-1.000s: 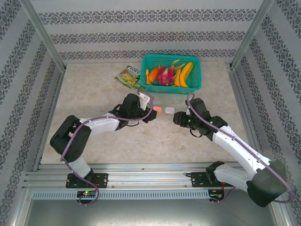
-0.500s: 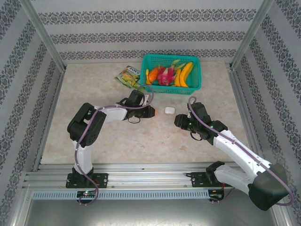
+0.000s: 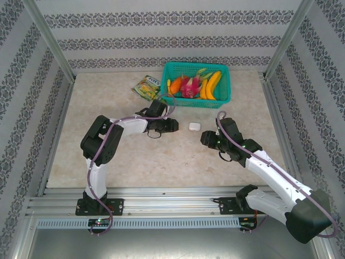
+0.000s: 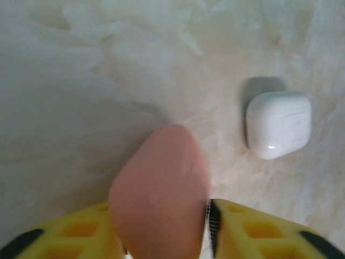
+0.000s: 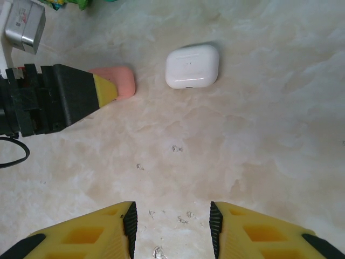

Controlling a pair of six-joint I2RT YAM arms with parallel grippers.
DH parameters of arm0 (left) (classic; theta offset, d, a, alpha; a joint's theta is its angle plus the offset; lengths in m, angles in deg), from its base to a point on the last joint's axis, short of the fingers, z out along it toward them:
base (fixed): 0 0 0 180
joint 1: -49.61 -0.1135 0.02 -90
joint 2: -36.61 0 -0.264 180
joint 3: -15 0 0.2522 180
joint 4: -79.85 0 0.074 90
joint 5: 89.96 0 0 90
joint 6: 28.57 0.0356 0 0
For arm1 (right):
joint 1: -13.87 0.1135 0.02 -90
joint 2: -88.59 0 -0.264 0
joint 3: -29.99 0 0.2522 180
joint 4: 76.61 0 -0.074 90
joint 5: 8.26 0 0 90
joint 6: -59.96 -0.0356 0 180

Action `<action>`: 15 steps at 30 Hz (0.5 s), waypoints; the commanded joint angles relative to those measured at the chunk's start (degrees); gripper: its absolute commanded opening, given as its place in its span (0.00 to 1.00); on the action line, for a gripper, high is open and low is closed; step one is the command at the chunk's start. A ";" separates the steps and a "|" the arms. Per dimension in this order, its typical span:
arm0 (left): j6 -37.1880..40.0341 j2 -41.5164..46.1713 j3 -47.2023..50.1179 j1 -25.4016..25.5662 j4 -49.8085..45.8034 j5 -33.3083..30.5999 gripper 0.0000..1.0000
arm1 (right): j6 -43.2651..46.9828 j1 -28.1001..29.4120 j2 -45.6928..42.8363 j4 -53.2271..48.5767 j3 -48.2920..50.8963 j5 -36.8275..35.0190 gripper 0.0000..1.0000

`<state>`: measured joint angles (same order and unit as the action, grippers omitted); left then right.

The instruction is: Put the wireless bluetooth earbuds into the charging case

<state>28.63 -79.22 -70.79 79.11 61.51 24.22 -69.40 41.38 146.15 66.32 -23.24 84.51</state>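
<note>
**Charging cases, two.**
- One white case [image 5: 192, 66]: glossy hard plastic, a rounded square, lid shut, lying flat on the table.
- One pink case [image 4: 159, 189]: matte and rounded, lying near the white one on its left, not touching it.

**Table [image 3: 108, 113], one.** Smooth, cream, marble-patterned.

**Left gripper [image 3: 173, 125].** Yellow fingers with black pads flank the pink case; whether they clamp it cannot be told.

**Right gripper [image 5: 171, 218].** The jaws stand partly apart over bare table, holding nothing, on the near side of the white case.

**Basket [image 3: 225, 100], one.** Teal plastic lattice, at the rear of the table.
</note>
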 commanded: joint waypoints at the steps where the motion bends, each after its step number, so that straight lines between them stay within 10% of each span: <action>1: 0.26 -0.77 -0.92 -0.84 -4.30 -2.22 0.58 | -0.90 0.00 -0.85 0.11 0.01 -1.36 0.42; 5: 1.37 0.85 -0.72 -1.24 -5.87 -3.54 1.00 | -0.73 0.00 -0.83 -0.39 -0.77 -1.65 0.42; 11: 3.32 6.58 1.67 -3.71 -7.59 -5.78 1.00 | 0.01 -0.15 -1.63 -1.64 -1.75 -2.29 0.47; 15: 5.98 13.39 3.52 -5.59 -9.78 -7.60 1.00 | 1.01 -1.62 -2.73 -3.34 -2.62 -3.93 0.74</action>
<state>31.32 -71.90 -68.06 74.89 55.65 19.59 -69.29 40.88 144.95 64.92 -23.57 83.22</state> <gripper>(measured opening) 0.997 0.701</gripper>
